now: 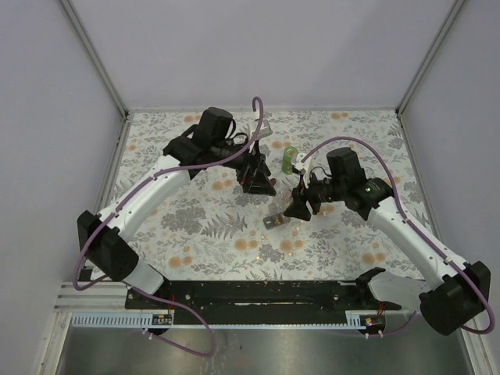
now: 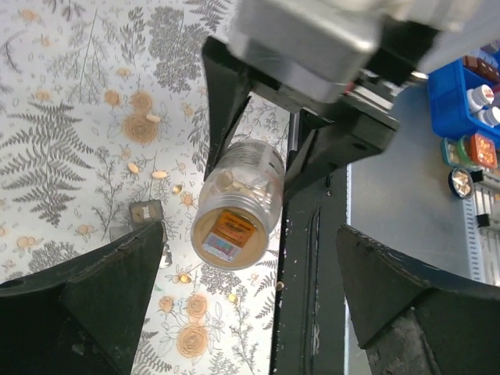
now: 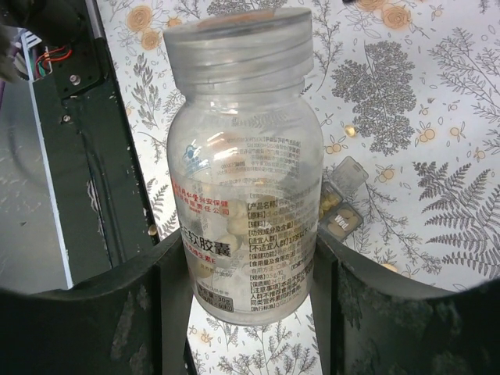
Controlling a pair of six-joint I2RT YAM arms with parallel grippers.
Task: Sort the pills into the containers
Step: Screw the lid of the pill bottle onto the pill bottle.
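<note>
A clear pill bottle with red and black print and pale pills inside is clamped at its lower body by my right gripper, which is shut on it. In the left wrist view its capped end, with an orange sticker, points toward the camera. My left gripper stands wide open just short of that cap, touching nothing. Loose yellow pills lie scattered on the floral mat. A small clear pill organizer with filled compartments lies open beside the bottle. From above, both grippers meet mid-table.
A green-and-clear item stands behind the right gripper. The black base rail runs along the mat's near edge, with one pill on it. A blue bin with small containers sits beyond the rail.
</note>
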